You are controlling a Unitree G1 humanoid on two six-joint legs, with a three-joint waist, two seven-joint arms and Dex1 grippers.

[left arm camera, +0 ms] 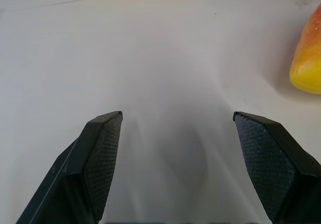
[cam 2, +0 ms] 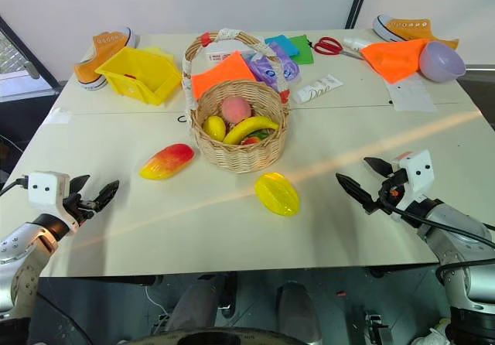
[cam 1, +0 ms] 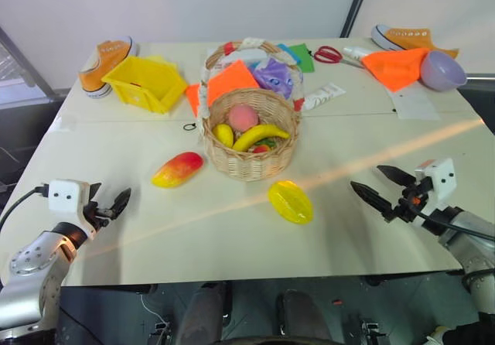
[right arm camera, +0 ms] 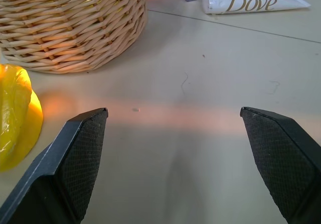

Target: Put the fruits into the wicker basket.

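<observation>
A: Entry, progress check. Starting with the biggest item: where does the table [cam 1: 232, 237] stand?

B: Pale table, cluttered along the far edge. The wicker basket [cam 1: 249, 158] sits near the middle, handle arched over it. Call the basket the clock centre, twelve o'clock pointing away from the robot.

A: Contents of the basket?

B: Three fruits clearly inside: a banana [cam 1: 260, 135], a pink peach [cam 1: 242, 117] and a small lemon [cam 1: 224, 134]. Something red and green lies under the banana; cannot identify it.

A: Still outside?

B: Two. The mango [cam 1: 177, 169] lies on the table at about eight o'clock, near the basket but not touching. The starfruit [cam 1: 290, 201] lies at about five o'clock, just beside the basket's base, also apart from it.

A: So, judged from the layout, roughly three in and two to go?

B: That is my reading. Neither remaining fruit is in contact with a gripper.

A: Grippers?

B: Left gripper [cam 1: 110, 204] hovers over the near left of the table, around eight o'clock and well beyond the mango; jaws parted with nothing between them. Right gripper [cam 1: 379, 189] hovers at about four o'clock, well apart from the starfruit, jaws spread wide and empty. In the right wrist view the starfruit and the basket wall lie ahead and off to one side.

A: Likely next?

B: A guess only: either arm could approach its nearer fruit.
</observation>
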